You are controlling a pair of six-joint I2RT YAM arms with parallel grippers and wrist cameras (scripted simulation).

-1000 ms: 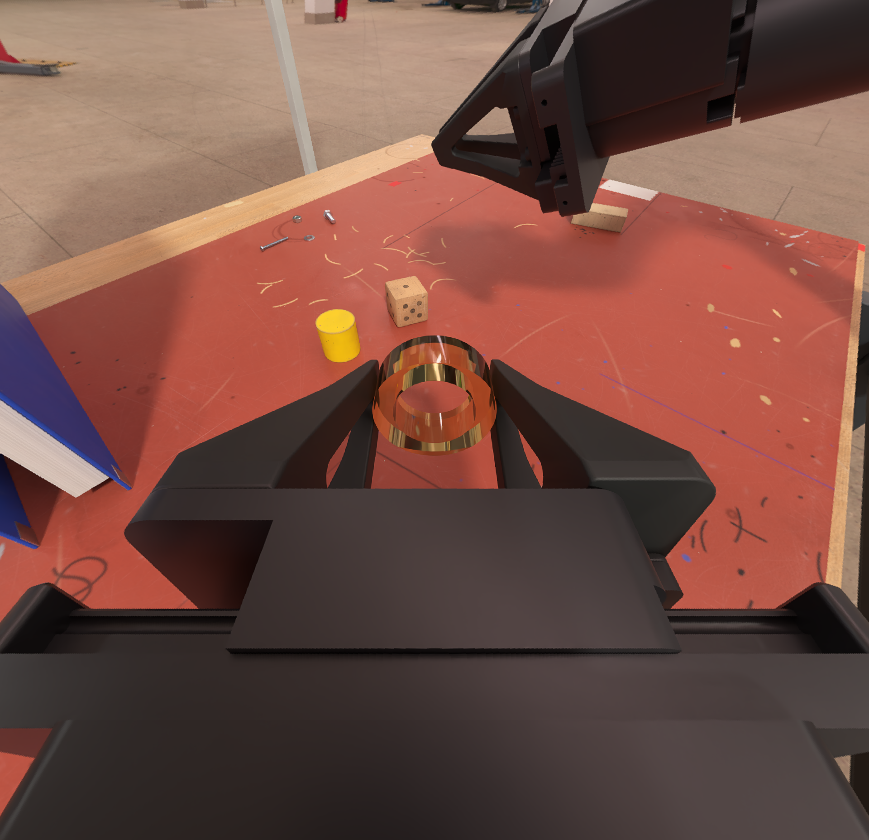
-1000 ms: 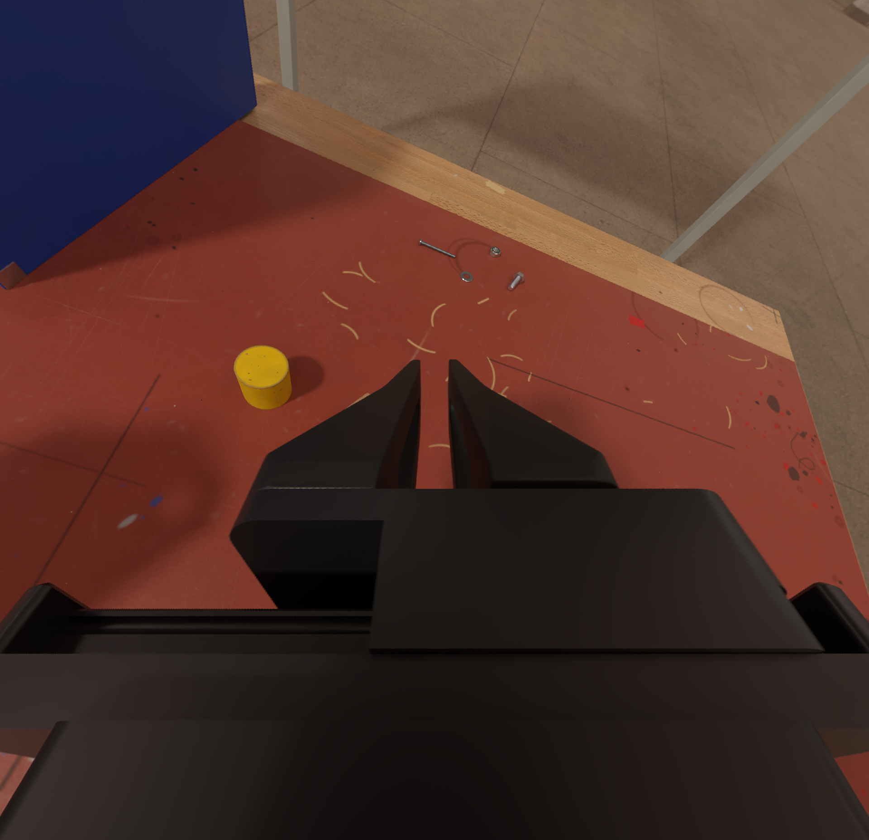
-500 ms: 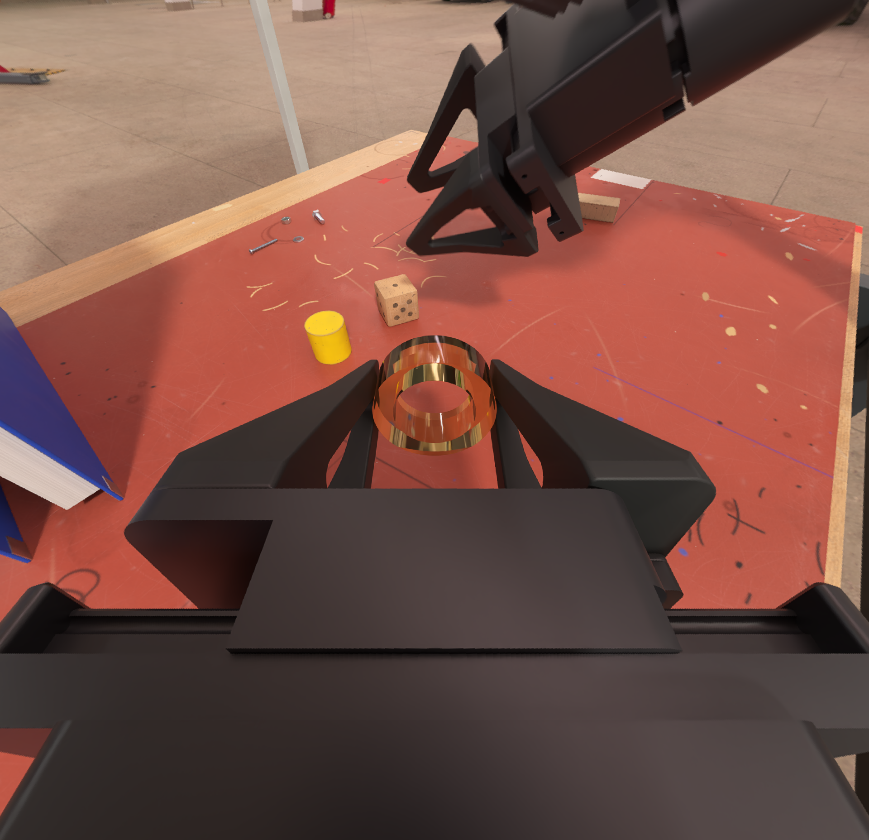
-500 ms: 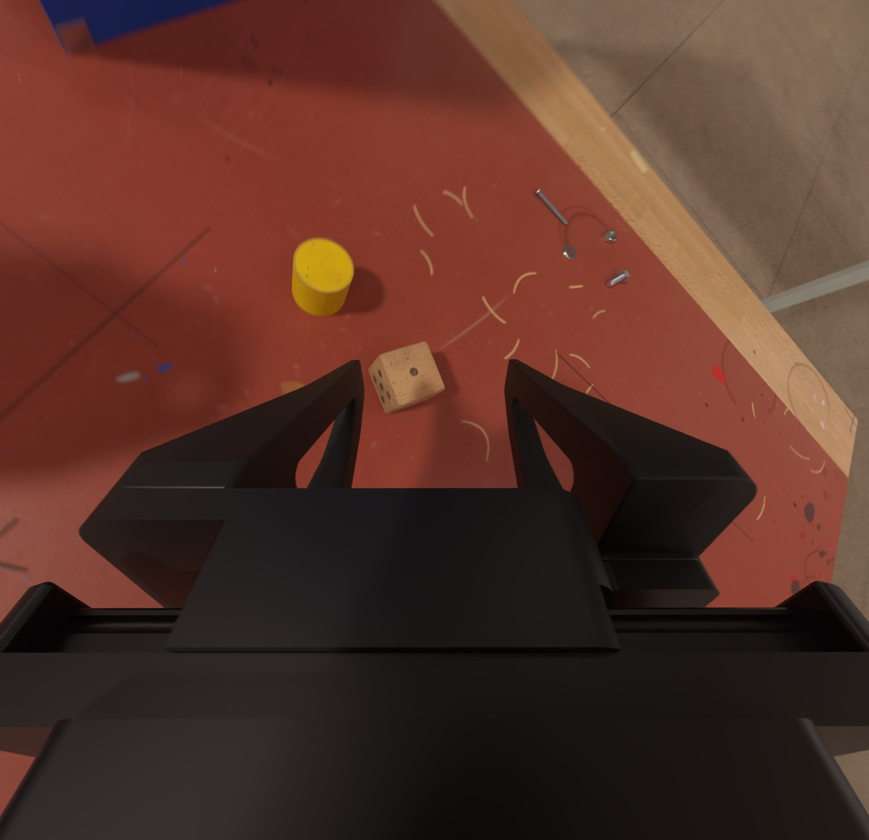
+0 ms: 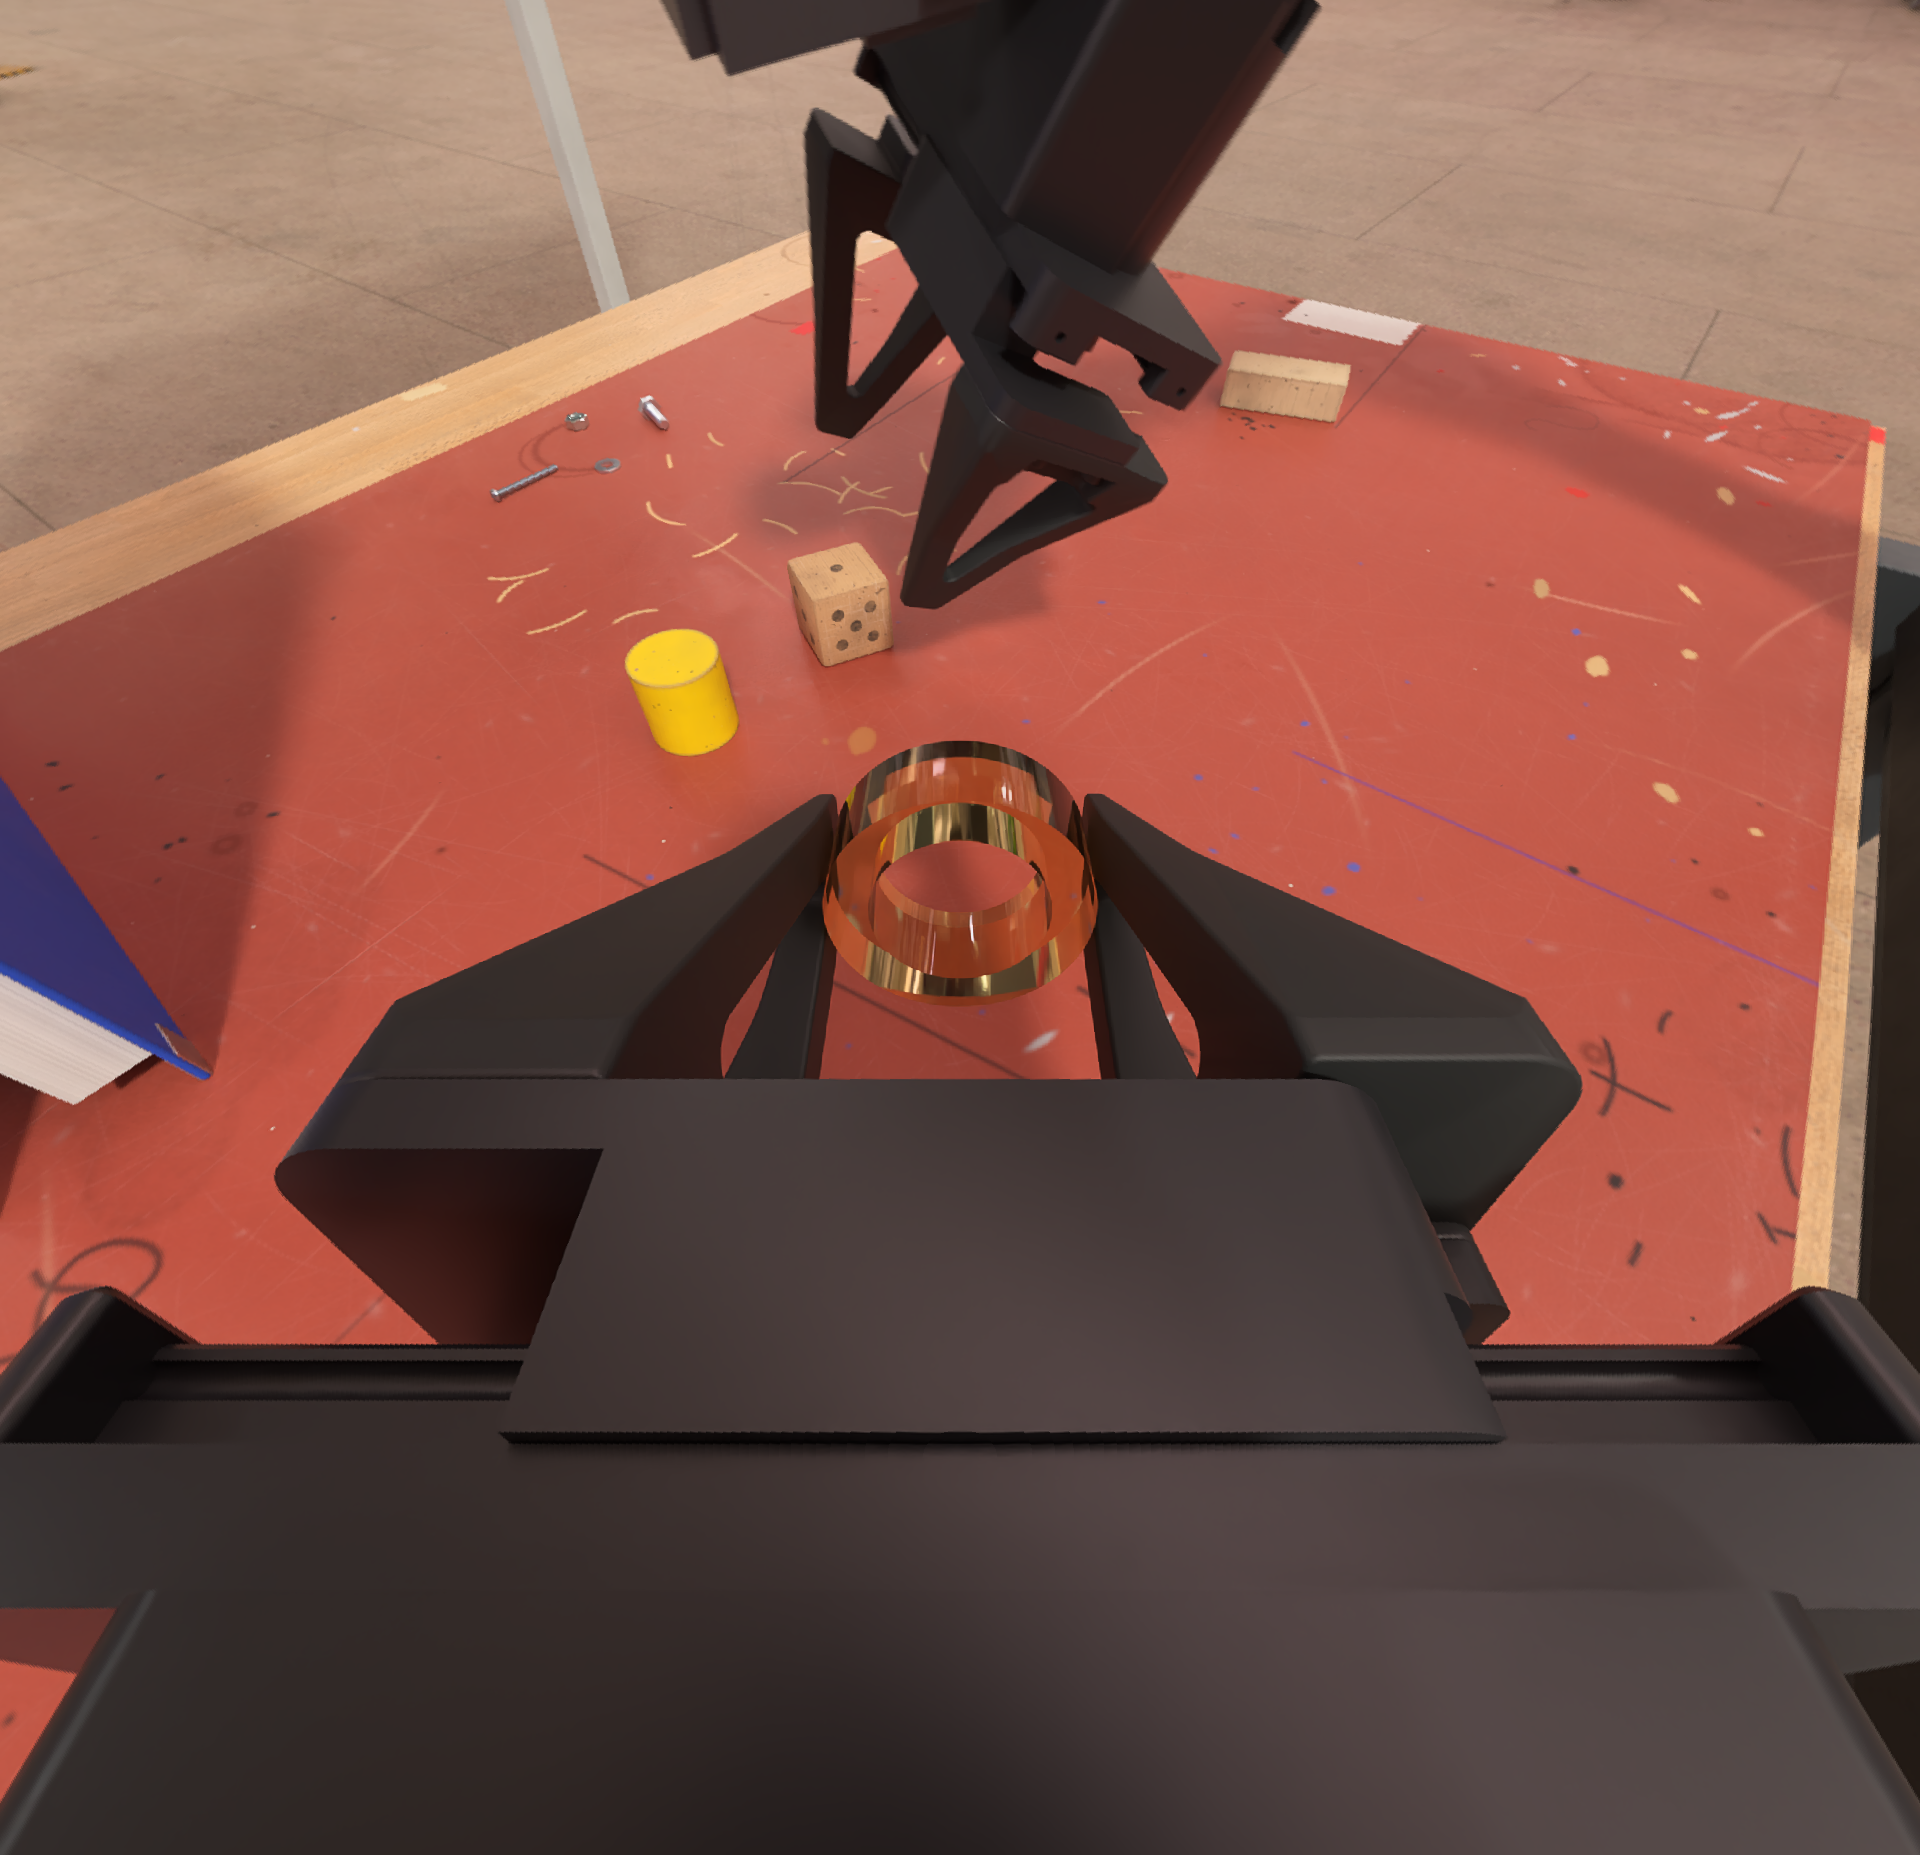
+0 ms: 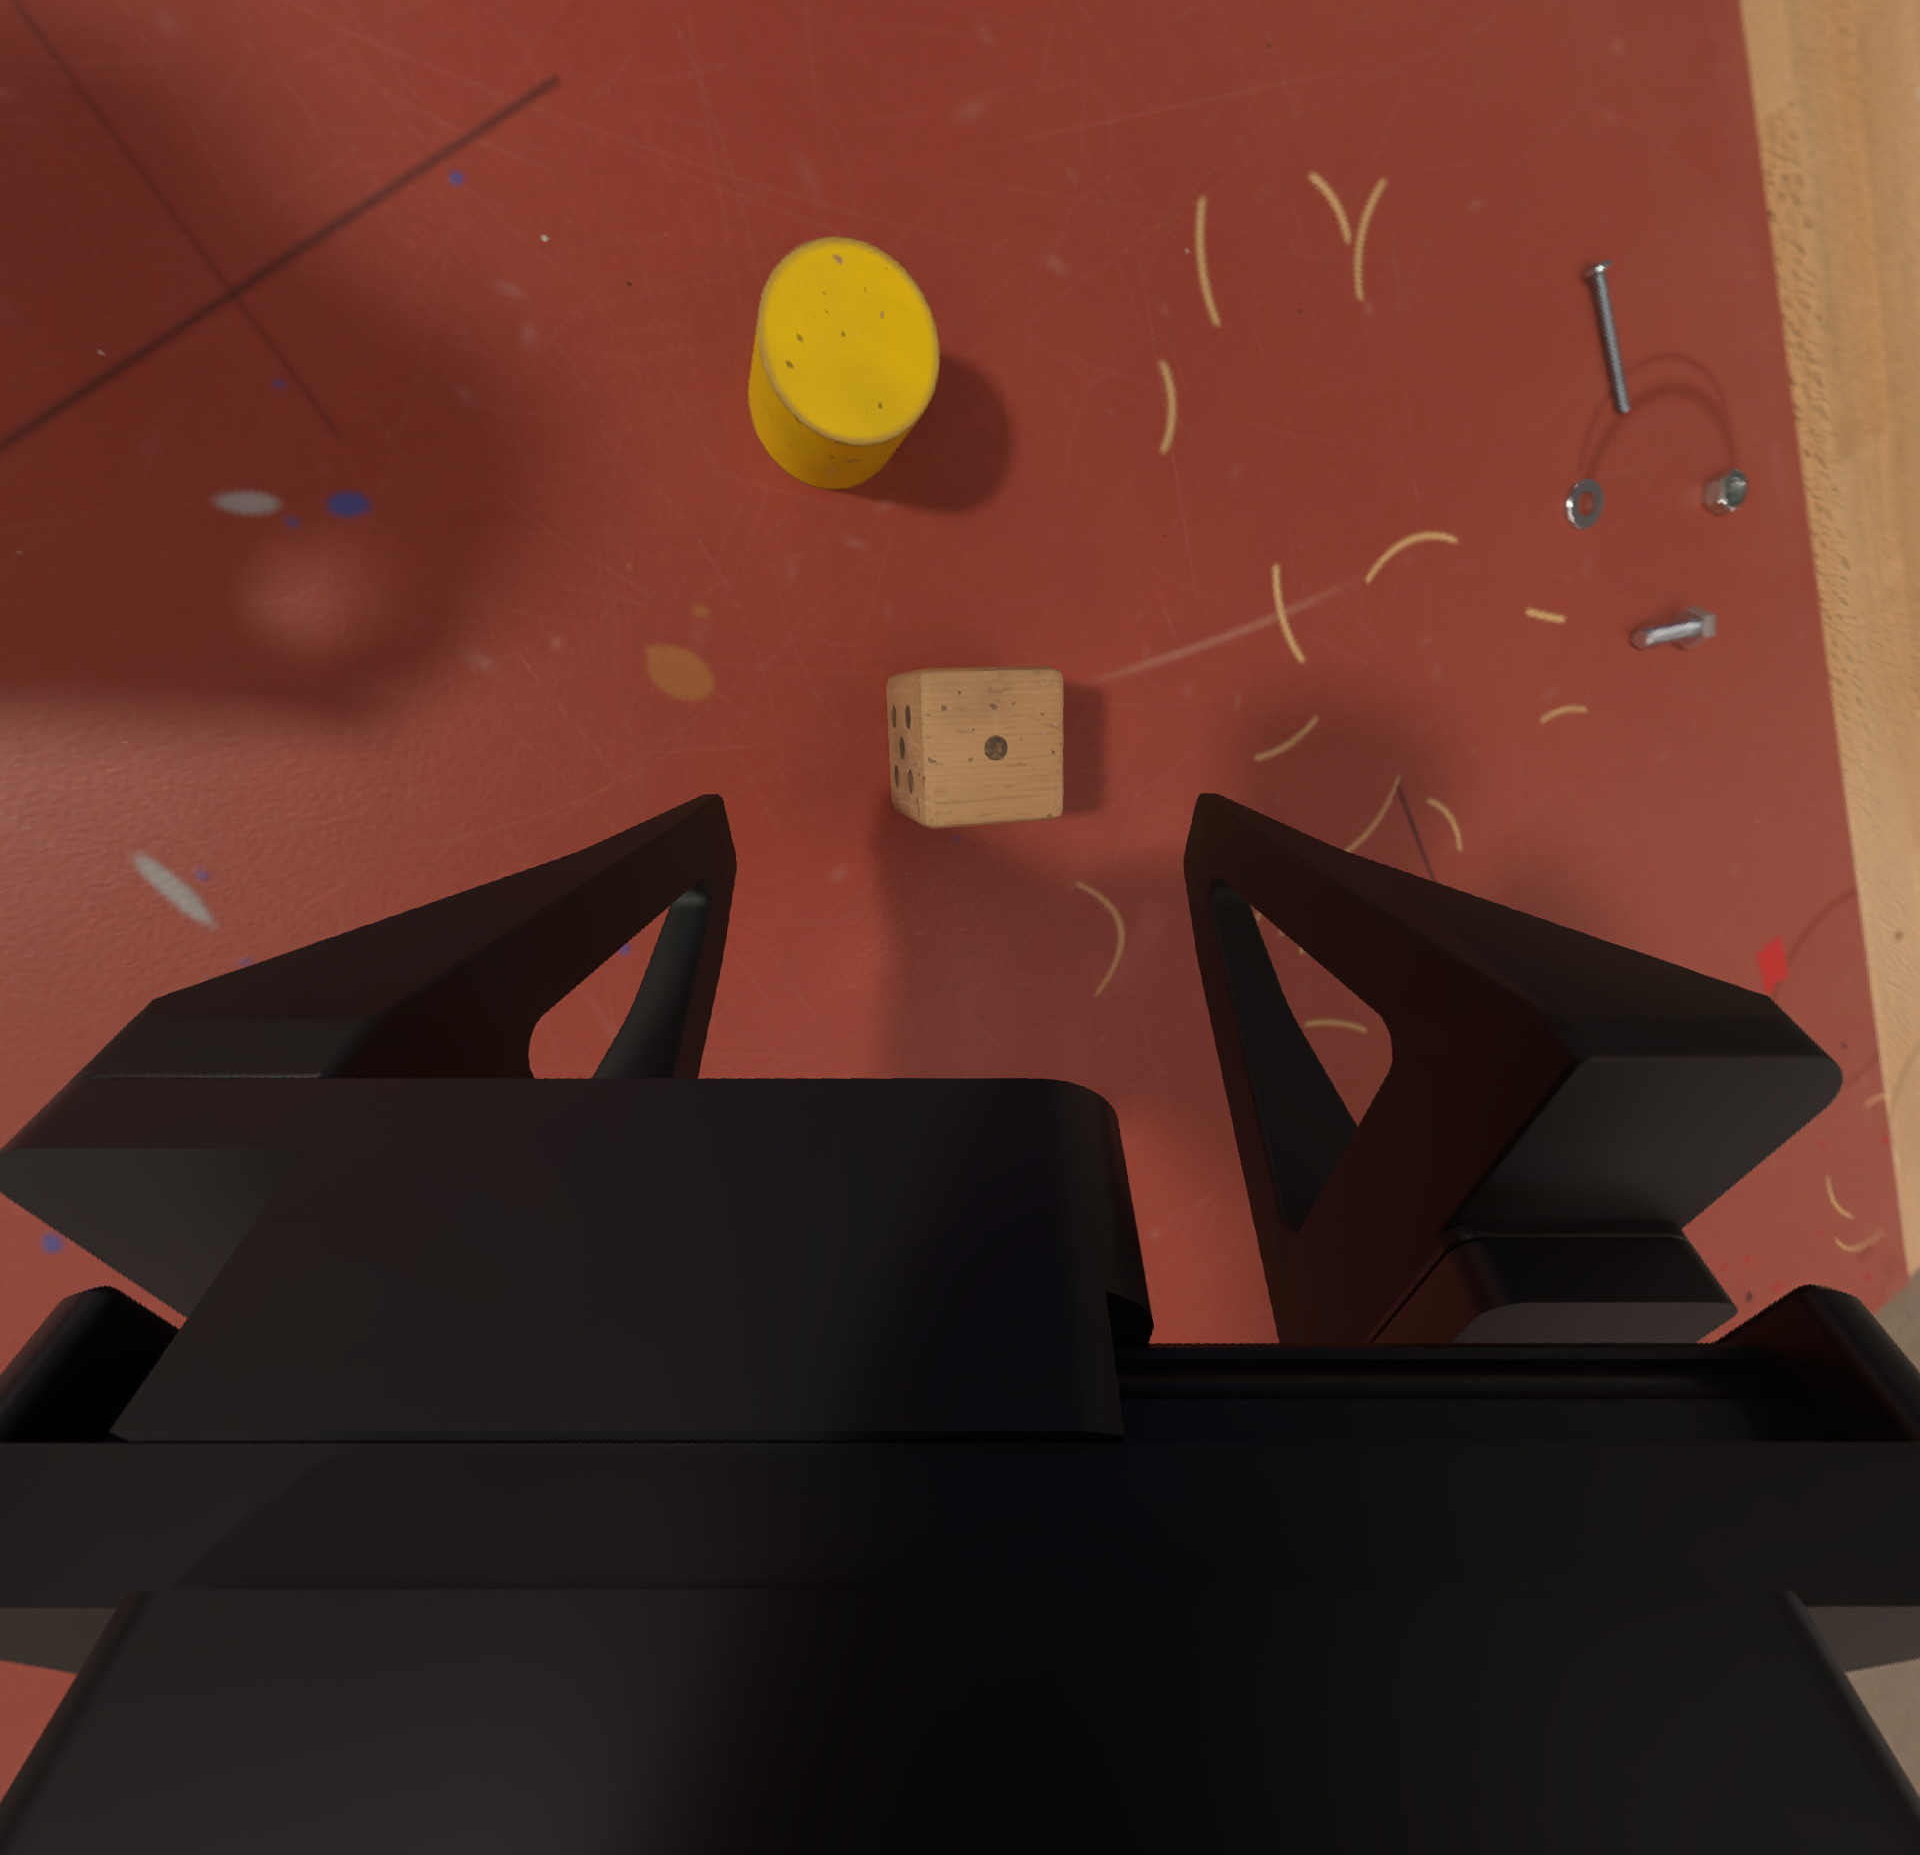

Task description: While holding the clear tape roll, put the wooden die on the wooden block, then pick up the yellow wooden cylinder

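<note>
My left gripper is shut on the clear amber tape roll and holds it above the red mat. The wooden die sits on the mat beyond it, also in the right wrist view. The yellow wooden cylinder stands upright left of the die, beyond it in the right wrist view. My right gripper is open, pointing down just above the die; it also shows in the left wrist view. The wooden block lies at the far right.
A blue book lies at the mat's left edge. A screw, washer, nut and bolt lie near the wooden table border. A white patch lies behind the block.
My right gripper has opened wide, tilted to point down and come lower over the die. My left gripper still holds the tape roll and has drifted slightly.
</note>
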